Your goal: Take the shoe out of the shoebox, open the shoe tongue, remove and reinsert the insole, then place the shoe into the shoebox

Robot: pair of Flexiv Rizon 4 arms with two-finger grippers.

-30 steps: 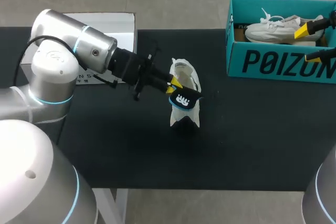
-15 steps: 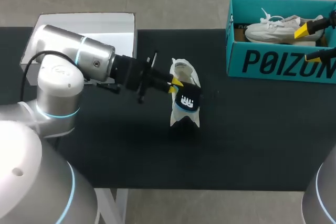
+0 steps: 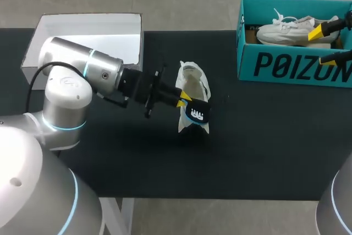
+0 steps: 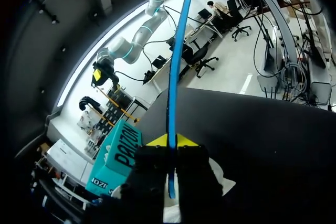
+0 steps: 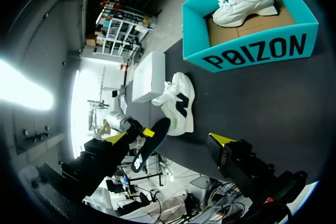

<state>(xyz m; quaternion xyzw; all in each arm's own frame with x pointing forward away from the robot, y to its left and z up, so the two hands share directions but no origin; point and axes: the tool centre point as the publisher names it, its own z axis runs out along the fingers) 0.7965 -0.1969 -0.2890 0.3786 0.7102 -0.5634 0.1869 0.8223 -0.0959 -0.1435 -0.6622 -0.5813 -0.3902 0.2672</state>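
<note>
The left gripper [image 3: 181, 98] was closed on the insole [image 3: 198, 113], seemingly out of the shoe [image 3: 201, 83]; reinserting it and boxing the shoe were left.

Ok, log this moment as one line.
left gripper: shut on insole | shoe: on table, beside insole | right gripper: open, near shoebox
</note>
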